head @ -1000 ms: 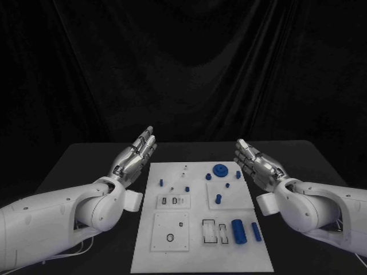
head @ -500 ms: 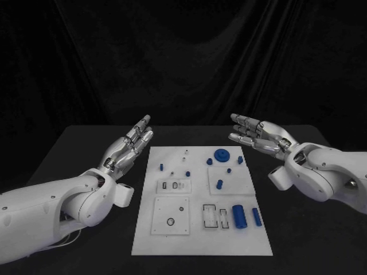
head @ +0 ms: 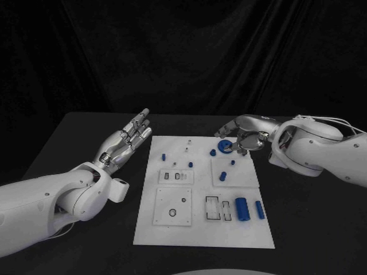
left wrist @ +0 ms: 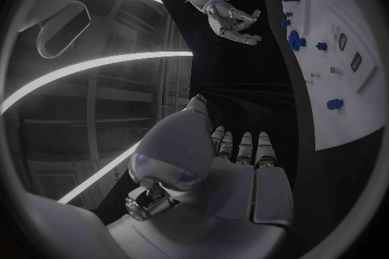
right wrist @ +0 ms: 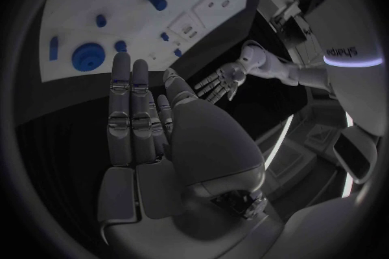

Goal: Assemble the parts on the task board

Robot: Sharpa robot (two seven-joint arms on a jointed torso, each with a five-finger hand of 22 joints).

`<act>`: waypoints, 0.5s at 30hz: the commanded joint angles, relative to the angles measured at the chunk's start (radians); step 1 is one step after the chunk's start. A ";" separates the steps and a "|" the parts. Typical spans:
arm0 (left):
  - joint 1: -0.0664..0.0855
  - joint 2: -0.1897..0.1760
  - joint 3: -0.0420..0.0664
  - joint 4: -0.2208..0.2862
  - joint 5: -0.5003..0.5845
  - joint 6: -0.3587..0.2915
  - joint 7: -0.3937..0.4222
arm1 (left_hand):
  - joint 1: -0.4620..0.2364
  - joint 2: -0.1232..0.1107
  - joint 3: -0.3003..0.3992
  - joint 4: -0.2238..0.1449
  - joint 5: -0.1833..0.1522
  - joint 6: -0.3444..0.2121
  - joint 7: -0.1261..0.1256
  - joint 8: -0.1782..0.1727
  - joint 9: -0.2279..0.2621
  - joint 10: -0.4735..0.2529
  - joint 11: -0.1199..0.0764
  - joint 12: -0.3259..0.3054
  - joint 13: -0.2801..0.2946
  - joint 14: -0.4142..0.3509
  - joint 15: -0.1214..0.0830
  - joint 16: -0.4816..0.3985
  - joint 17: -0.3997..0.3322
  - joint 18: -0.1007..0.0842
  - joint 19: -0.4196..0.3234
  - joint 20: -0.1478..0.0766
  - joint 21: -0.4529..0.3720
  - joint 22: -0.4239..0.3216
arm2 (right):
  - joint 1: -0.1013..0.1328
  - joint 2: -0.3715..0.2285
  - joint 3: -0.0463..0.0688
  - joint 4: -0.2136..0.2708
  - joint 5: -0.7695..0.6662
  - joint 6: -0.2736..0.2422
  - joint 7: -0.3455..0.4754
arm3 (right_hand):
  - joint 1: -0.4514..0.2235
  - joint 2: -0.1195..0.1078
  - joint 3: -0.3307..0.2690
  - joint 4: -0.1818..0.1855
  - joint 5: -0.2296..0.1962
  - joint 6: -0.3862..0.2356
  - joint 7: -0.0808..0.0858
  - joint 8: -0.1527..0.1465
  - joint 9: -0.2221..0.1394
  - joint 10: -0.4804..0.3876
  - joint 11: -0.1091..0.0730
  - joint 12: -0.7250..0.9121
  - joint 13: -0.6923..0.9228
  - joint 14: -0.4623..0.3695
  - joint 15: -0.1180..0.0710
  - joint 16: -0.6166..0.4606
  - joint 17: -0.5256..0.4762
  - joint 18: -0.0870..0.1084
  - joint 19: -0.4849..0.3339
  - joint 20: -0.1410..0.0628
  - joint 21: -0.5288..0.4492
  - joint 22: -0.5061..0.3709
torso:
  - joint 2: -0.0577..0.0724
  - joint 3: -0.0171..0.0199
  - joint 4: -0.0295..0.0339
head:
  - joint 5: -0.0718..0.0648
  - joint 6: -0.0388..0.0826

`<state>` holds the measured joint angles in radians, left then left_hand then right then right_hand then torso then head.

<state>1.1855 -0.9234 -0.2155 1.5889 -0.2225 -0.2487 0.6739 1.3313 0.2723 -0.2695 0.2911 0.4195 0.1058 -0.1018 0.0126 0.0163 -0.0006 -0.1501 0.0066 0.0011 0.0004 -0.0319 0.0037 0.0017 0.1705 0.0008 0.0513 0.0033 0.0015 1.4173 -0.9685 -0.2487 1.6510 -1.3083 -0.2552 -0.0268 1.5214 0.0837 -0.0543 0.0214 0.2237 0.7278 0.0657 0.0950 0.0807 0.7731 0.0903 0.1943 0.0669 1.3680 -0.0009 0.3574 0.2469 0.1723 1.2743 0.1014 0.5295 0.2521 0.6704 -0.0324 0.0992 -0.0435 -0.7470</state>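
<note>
My right hand (head: 243, 136) hangs over the task board (head: 204, 229) at its 1 o'clock corner, fingers apart, gripping nothing, well above the round blue part (head: 225, 146). My left hand (head: 125, 140) stands flat beside the board's 10 o'clock edge, fingers straight and together (nothing in it). The two blue cylinders (head: 241, 208) lie at 4 o'clock. The small blue pegs (head: 222, 176) stand mid-board.
</note>
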 commanded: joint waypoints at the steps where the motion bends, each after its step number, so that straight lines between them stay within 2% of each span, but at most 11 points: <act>1: 0.004 0.003 0.001 -0.003 -0.026 0.026 0.118 | 0.017 0.000 0.010 0.000 0.018 0.002 0.004 0.004 0.001 0.001 0.008 -0.007 -0.001 0.000 -0.008 -0.004 -0.002 0.002 -0.001 0.012 -0.003 -0.001 | 0.003 0.021 0.001 -0.016 -0.342 0.013 -0.132 | -0.003 -0.019 0.025 -0.009 0.003 0.075 0.011 0.007 0.007 0.061 -0.016 -0.025 0.000 0.074 -0.028 0.119 0.074 0.008 0.057 -0.028 0.095 0.066 | 0.010 -0.0004 0.0132 | -0.005 -0.005; 2: 0.004 0.003 0.001 -0.004 -0.027 0.029 0.117 | 0.019 0.000 0.011 0.000 0.021 0.002 0.004 0.004 0.001 0.001 0.008 -0.007 -0.001 0.000 -0.007 -0.004 -0.002 0.002 -0.001 0.013 -0.003 -0.001 | 0.004 0.029 0.001 -0.022 -0.369 0.006 -0.137 | -0.009 -0.025 0.044 -0.013 0.010 0.079 0.013 -0.007 0.005 0.090 -0.017 -0.044 -0.002 0.081 -0.034 0.177 0.112 0.007 0.063 -0.035 0.148 0.107 | 0.010 -0.0004 0.0132 | -0.005 -0.005; 4: 0.005 0.002 0.001 -0.004 -0.027 0.034 0.114 | 0.021 0.000 0.011 0.000 0.024 0.002 0.005 0.004 0.001 0.001 0.008 -0.007 -0.001 0.000 -0.006 -0.004 -0.002 0.002 -0.001 0.014 -0.003 -0.001 | 0.004 0.043 0.001 -0.031 -0.415 -0.003 -0.144 | -0.018 -0.036 0.077 -0.017 0.018 0.104 0.014 -0.018 0.006 0.136 -0.018 -0.072 -0.002 0.090 -0.041 0.255 0.163 -0.014 0.085 -0.043 0.329 0.319 | 0.012 -0.0013 0.0184 | -0.010 -0.003; 6: 0.005 0.002 0.001 -0.005 -0.027 0.038 0.112 | 0.023 0.000 0.012 0.000 0.027 0.001 0.005 0.004 0.001 0.001 0.009 -0.007 -0.001 0.000 -0.004 -0.004 -0.002 0.002 -0.001 0.016 -0.003 -0.001 | 0.004 0.056 0.001 -0.041 -0.454 -0.006 -0.150 | -0.028 -0.050 0.106 -0.017 0.017 0.120 0.014 -0.026 0.006 0.164 -0.022 -0.096 -0.002 0.089 -0.046 0.308 0.197 -0.027 0.089 -0.045 0.434 0.441 | 0.018 -0.0022 0.0256 | -0.019 -0.001; 7: 0.005 0.002 0.001 -0.006 -0.027 0.040 0.112 | 0.024 0.000 0.013 0.000 0.029 0.002 0.006 0.004 0.001 0.001 0.010 -0.007 -0.001 0.000 -0.003 -0.004 -0.002 0.002 -0.001 0.017 -0.003 -0.001 | 0.004 0.061 0.001 -0.045 -0.469 -0.007 -0.153 | -0.035 -0.058 0.131 -0.015 0.018 0.127 0.014 -0.029 0.005 0.179 -0.024 -0.113 -0.003 0.086 -0.048 0.348 0.220 -0.039 0.097 -0.047 0.519 0.546 | 0.020 -0.0022 0.0265 | -0.020 -0.001; 8: 0.005 0.002 0.001 -0.007 -0.027 0.042 0.111 | 0.026 0.000 0.014 0.000 0.031 0.002 0.007 0.004 0.001 0.001 0.011 -0.007 -0.001 0.000 -0.001 -0.004 -0.002 0.002 -0.001 0.019 -0.003 -0.001 | 0.004 0.067 0.001 -0.050 -0.482 -0.008 -0.155 | -0.041 -0.072 0.146 -0.015 0.016 0.128 0.012 -0.030 0.004 0.193 -0.026 -0.121 -0.002 0.093 -0.049 0.401 0.269 -0.046 0.102 -0.049 0.570 0.610 | 0.022 -0.0020 0.0268 | -0.020 0.000; 12: 0.005 0.005 0.001 -0.011 -0.027 0.049 0.108 | 0.031 0.001 0.016 -0.001 0.038 0.003 0.009 0.004 0.001 0.001 0.012 -0.007 -0.001 0.000 0.003 -0.004 -0.002 0.002 -0.001 0.023 -0.003 -0.001 | 0.003 0.091 0.001 -0.071 -0.538 -0.010 -0.167 | -0.059 -0.095 0.178 -0.008 0.005 0.130 0.004 -0.030 0.001 0.209 -0.029 -0.130 -0.002 0.114 -0.053 0.544 0.411 -0.066 0.122 -0.049 0.683 0.760 | 0.030 -0.0008 0.0292 | -0.023 0.001; 15: 0.005 0.008 0.001 -0.014 -0.027 0.056 0.105 | 0.041 0.000 0.020 -0.002 0.054 0.002 0.012 0.004 0.001 0.001 0.014 -0.007 -0.001 0.000 0.007 -0.004 -0.002 0.002 -0.001 0.028 -0.003 -0.001 | 0.001 0.104 0.001 -0.087 -0.560 0.001 -0.173 | -0.080 -0.110 0.183 0.005 -0.019 0.127 -0.004 -0.030 -0.001 0.208 -0.032 -0.131 -0.002 0.112 -0.055 0.584 0.445 -0.070 0.122 -0.049 0.712 0.799 | 0.034 -0.0004 0.0314 | -0.024 0.000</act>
<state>1.1874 -0.9181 -0.2153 1.5743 -0.2419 -0.2185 0.6742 1.3593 0.2729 -0.2544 0.2869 0.4696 0.1093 -0.0982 0.0126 0.0162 -0.0012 -0.1436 0.0066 0.0010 0.0004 -0.0319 0.0037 0.0009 0.1704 0.0011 0.0716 0.0033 0.0016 1.4194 -0.8669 -0.2484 1.5698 -1.7744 -0.2549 -0.1528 1.4428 -0.0207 0.1300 0.0223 0.2085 0.8554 0.0658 0.0676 0.0808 0.9779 0.0591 0.0667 0.0652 1.4633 -0.0535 0.9352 0.6866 0.1161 1.3919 0.0501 1.2361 1.0442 0.6973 -0.0339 0.1266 -0.0667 -0.7464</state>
